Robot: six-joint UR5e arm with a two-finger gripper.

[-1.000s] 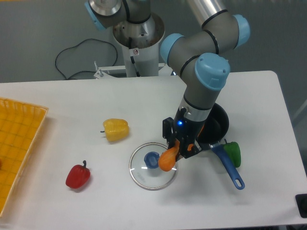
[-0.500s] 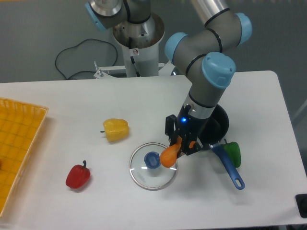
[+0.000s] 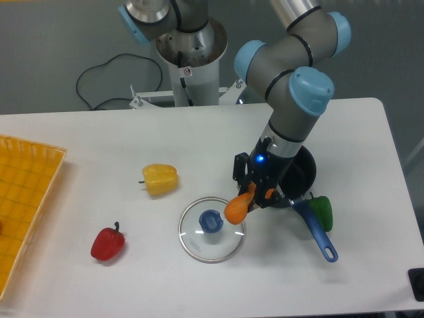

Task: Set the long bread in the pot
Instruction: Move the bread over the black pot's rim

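You are in the carrying step. Your gripper (image 3: pixel 255 195) is clamped on the bread (image 3: pixel 237 208), and the bread hangs in the air, tilted, with its round orange end poking out low at about 8 o'clock from the gripper. That end sits over the right edge of the glass lid (image 3: pixel 199 242), and I cannot tell if it touches it.

The pot (image 3: pixel 302 169) is just at 2 o'clock from the gripper, partly hidden behind the arm. Its blue handle (image 3: pixel 317 233) points out toward 5 o'clock, and a green pepper (image 3: pixel 322 211) sits right beside that handle.

The bread is not in the pot yet. Next, I think you need to move the gripper toward 2 o'clock until the bread is over the dark hole of the pot. The bread looks about as long as the pot is wide, so line it up with care. Then lower it and let go.
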